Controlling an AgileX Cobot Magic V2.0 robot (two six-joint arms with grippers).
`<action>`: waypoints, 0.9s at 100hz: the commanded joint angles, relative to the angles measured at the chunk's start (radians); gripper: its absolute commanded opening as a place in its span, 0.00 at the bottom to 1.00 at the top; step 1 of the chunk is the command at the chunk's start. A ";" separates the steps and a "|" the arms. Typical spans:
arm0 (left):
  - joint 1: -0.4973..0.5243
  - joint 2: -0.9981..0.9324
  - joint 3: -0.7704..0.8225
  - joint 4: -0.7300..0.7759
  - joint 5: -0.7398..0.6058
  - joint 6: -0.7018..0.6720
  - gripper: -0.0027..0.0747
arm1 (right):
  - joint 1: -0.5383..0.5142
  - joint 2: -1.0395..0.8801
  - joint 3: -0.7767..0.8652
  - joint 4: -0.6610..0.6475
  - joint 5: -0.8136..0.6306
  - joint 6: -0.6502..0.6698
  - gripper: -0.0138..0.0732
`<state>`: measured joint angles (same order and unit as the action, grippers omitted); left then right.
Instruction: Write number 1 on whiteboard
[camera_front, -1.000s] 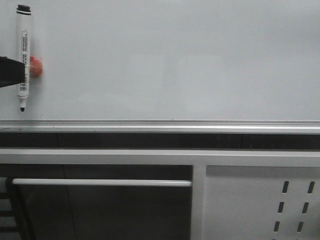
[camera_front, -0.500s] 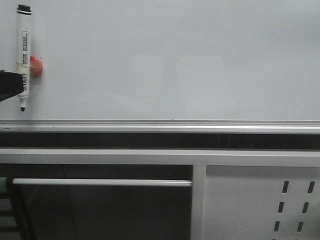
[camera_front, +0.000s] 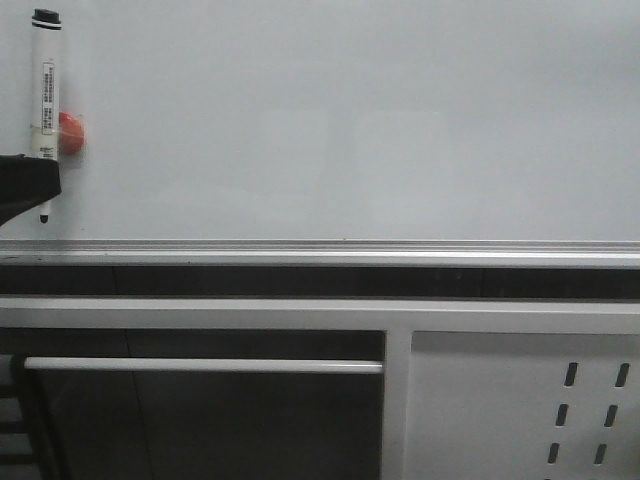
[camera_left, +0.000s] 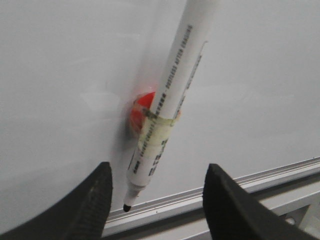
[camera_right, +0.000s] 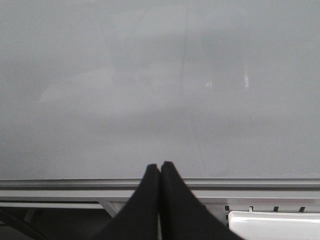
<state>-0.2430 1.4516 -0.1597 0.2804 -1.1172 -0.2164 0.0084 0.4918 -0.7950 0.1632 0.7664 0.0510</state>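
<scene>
Pale grey-white whiteboard: glossy, fills the upper part of your front view, closed below by a silver aluminium rail. You will find no marker stroke on it in any view; the number 1 is not written.

White marker pen: near-vertical at the board's far left edge, black cap end up, black tip down just above the rail. A band of yellowish tape binds it to a red round magnet stuck on the board.

Left gripper: fingers spread wide, holding nothing. In your left wrist view the pen's tip lies between the two black fingers, nearer one of them, touching neither. In your front view the gripper's dark bulk covers part of the pen's lower barrel.

Right gripper: fingers pressed together with nothing between them, facing bare board above the rail.

Change over the last second: the left gripper's dark shape has dropped lower along the pen and now reaches further right across the barrel; pen and magnet have stayed put.

White perforated panel: below the board, lower right.
</scene>
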 joint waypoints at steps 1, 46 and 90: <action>0.004 0.006 -0.014 -0.027 -0.131 -0.001 0.51 | -0.002 0.015 -0.023 -0.002 -0.082 -0.007 0.08; 0.004 0.090 -0.019 -0.047 -0.245 0.002 0.51 | -0.002 0.015 -0.023 -0.004 -0.085 -0.007 0.08; 0.004 0.090 -0.055 -0.040 -0.245 0.002 0.51 | -0.002 0.015 -0.023 -0.005 -0.087 -0.007 0.08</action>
<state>-0.2430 1.5609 -0.1897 0.2498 -1.1376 -0.2151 0.0084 0.4918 -0.7950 0.1632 0.7589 0.0510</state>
